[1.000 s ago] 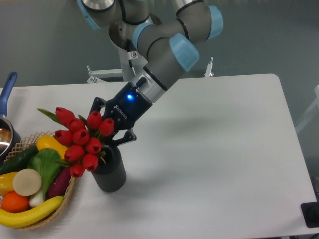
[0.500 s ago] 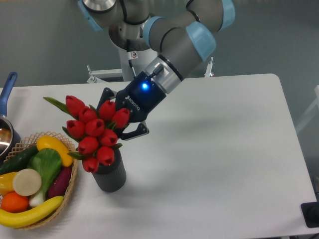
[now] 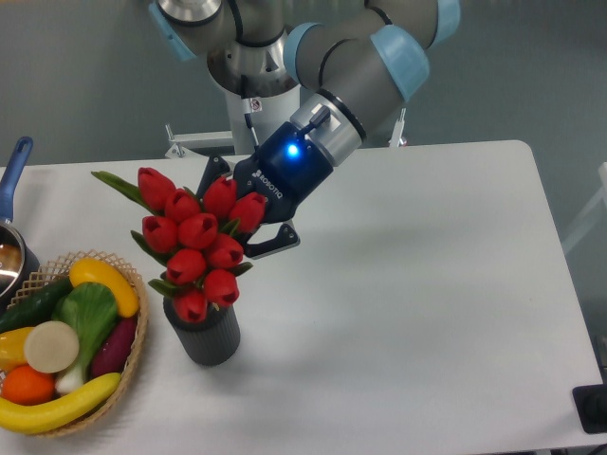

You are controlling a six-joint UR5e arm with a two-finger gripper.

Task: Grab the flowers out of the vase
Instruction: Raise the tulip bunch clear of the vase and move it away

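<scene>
Above the vase (image 3: pixel 204 332), its lowest buds near the mouth, the flowers (image 3: pixel 197 243) sit clamped in the gripper (image 3: pixel 248 214) (light, top-heavy, best held low on bunched stems).

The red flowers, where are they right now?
The flowers are at the left of the table, held by the gripper just above the dark vase, beside the fruit basket.
</scene>
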